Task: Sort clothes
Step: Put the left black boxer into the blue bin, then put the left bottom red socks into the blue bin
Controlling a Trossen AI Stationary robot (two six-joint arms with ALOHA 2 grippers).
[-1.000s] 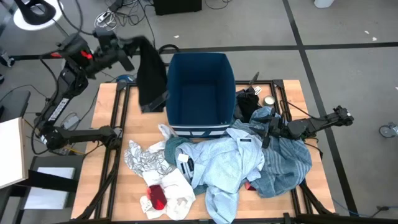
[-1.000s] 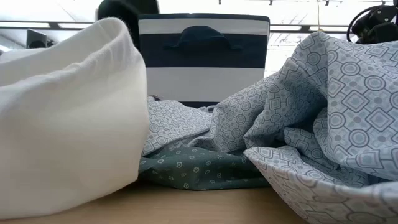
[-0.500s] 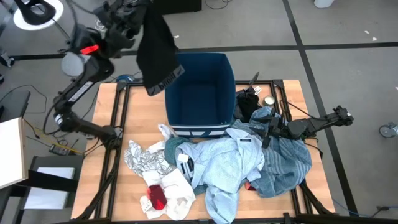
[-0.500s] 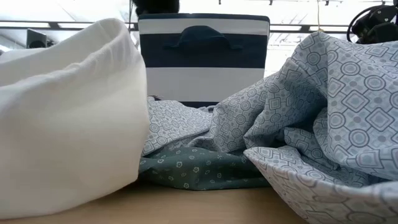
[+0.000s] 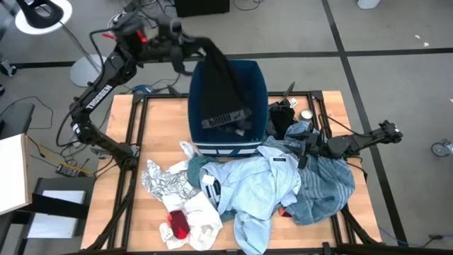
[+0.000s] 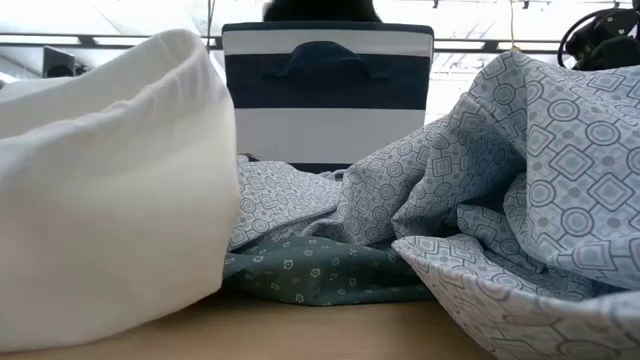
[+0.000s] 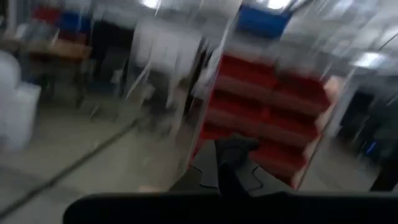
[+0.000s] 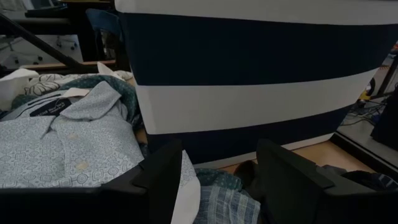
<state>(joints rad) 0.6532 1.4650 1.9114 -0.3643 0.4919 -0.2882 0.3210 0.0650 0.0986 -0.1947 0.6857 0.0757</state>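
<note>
1. Several soft garments lie heaped on the desk [image 5: 120, 113] at its near edge: a small red piece [image 5: 178, 224] on a white cloth [image 5: 200, 212], with a black-printed white cloth [image 5: 164, 181] just beyond them. All look light and limp; they would likely sag and trail from any single pinch, so a bunched fold near the middle seems the better hold.
2. Beside these, the light blue shirt [image 5: 258, 185] sprawls across the centre, overlapping the teal striped cloth [image 5: 327, 185] and a green shirt [image 5: 197, 170]. Being tangled, one could drag its neighbours; I would take the blue shirt near its collar, which lies uppermost.
3. Right arm: it lies low and stretched across the far right of the heap, its right pincer [image 5: 306, 149] held still above the fabric. In its wrist view the fingers [image 8: 163, 177] stand wide apart with nothing between them, facing the striped wall of the bin.
4. Farther on stands the dark blue bin [image 5: 260, 92], open at the top.
5. Left arm: reared high and bent over the bin's far left corner. The left pincer [image 5: 195, 48] grips the top of a black garment [image 5: 223, 88], which hangs long and slack over the bin's mouth, its lower end seemingly within the walls.
</note>
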